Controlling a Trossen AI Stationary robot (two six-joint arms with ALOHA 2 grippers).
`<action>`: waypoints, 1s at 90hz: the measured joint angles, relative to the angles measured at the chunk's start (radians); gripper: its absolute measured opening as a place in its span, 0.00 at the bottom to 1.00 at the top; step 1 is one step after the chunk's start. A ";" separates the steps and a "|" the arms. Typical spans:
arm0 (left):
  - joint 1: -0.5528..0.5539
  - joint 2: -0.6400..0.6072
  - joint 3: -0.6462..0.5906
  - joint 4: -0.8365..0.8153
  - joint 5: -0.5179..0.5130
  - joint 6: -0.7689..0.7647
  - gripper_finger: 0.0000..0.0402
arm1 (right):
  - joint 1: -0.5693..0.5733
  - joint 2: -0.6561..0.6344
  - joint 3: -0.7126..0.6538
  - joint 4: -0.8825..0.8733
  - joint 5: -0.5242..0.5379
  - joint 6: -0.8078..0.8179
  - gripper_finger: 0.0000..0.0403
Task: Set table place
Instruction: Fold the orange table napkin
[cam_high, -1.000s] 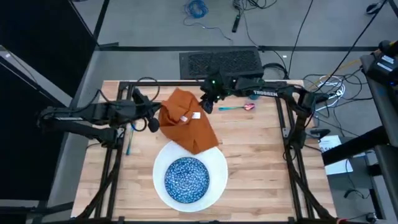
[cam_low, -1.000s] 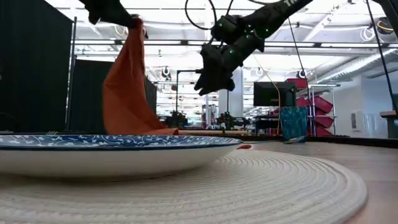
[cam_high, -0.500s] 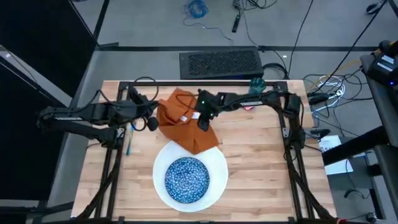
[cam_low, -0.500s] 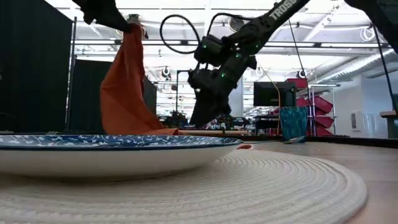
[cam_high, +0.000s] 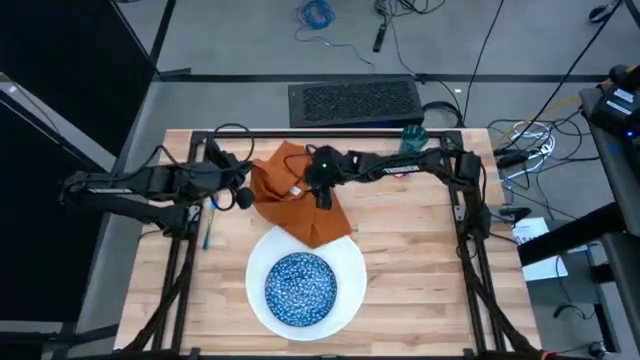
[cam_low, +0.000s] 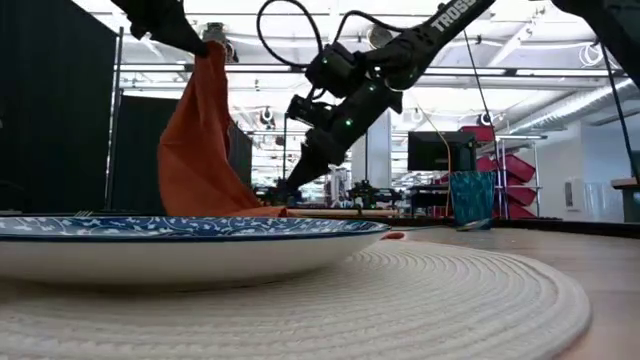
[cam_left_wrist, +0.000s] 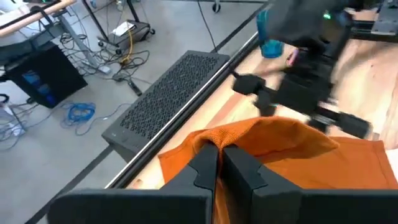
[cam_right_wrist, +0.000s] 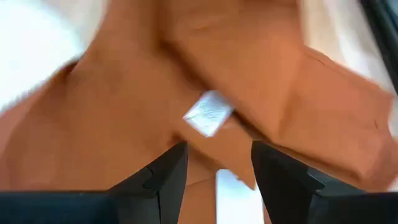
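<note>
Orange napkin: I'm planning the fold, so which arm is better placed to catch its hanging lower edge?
Probably the right: its open gripper points at the napkin, while the left gripper is already shut on the raised corner.

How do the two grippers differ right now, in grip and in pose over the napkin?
The left gripper is shut on the orange napkin, pinching a raised fold high above the table; the right gripper is open, holding nothing. In the low view the left sits high at the cloth's peak, while the right points down low. Both are at the napkin.
</note>
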 joint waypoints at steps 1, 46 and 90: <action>0.000 0.000 0.000 0.000 0.000 0.000 0.00 | 0.004 0.001 0.000 -0.002 0.006 -0.022 0.41; 0.000 0.001 0.000 0.003 -0.007 0.001 0.00 | 0.070 0.178 0.126 0.051 0.300 -0.225 0.41; 0.000 0.001 0.000 0.000 -0.009 0.021 0.00 | 0.053 0.186 0.177 -0.082 0.289 -0.185 0.01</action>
